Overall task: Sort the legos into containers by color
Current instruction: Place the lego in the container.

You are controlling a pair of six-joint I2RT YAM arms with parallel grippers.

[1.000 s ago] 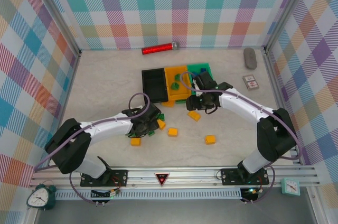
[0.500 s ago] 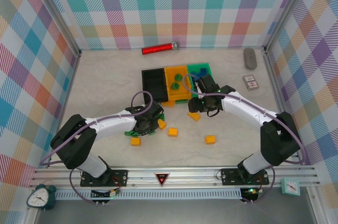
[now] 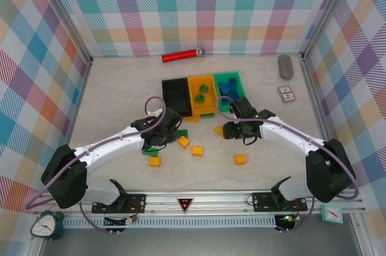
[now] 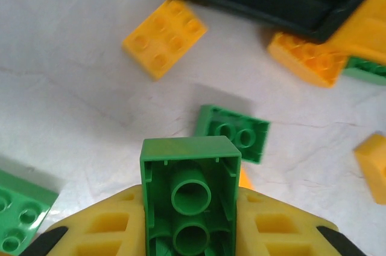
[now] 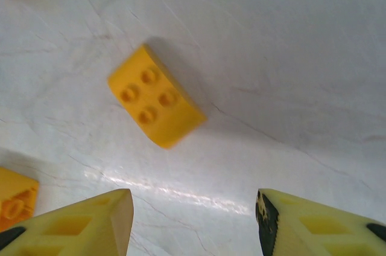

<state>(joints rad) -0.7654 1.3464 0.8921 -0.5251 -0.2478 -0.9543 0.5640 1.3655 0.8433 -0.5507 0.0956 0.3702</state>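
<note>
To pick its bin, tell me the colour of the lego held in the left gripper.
Green. The lego brick shows best in the left wrist view.

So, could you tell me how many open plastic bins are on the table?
3, side by side: the black rectangular bin at left, the orange-yellow bin in the middle, the green bin at right. None looks hidden.

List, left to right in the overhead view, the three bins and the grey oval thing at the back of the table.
black bin → orange bin → green bin → grey oval object
</note>
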